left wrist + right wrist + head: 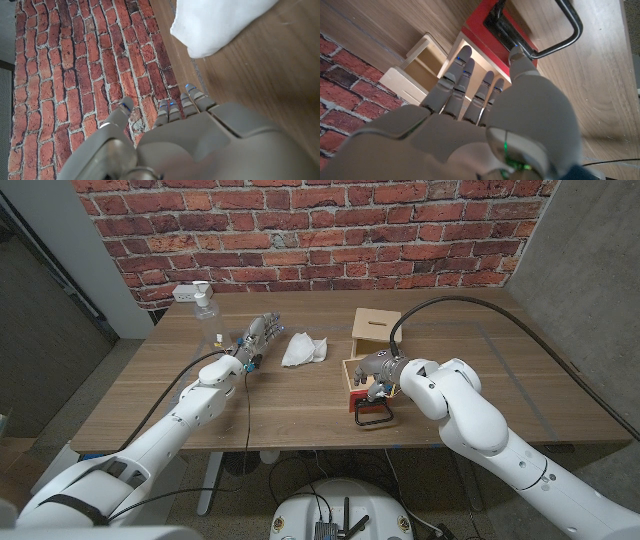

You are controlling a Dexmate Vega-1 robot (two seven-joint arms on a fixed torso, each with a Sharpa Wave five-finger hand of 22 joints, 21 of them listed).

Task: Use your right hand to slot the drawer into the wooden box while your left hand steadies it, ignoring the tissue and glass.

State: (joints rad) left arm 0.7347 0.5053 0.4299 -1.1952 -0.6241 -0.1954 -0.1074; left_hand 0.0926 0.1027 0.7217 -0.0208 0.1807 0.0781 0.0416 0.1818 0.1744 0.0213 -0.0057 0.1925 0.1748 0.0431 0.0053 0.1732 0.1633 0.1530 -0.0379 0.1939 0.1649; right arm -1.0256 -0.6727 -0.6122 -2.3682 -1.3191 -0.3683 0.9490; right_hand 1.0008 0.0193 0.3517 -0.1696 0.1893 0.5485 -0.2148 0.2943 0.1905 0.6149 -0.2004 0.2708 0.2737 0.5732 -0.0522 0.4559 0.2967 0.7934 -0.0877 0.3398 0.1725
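Two hands are working over the wooden worktop (300, 405). Nearest, the right hand (378, 370) is reaching over the drawer (366, 392), its fingers (465, 75) lying close together above the pale tray; whether they are gripping it cannot be told. The right wrist view is showing the drawer's red front and black wire handle (560, 30) close up. Beyond, the wooden box (375, 330) is standing with a slot in its top. The left hand (252, 340) is hovering beside the crumpled white tissue (304, 349), fingers (170, 110) loosely extended, holding nothing. Farther back a glass (205, 304) is standing. No writing is readable.
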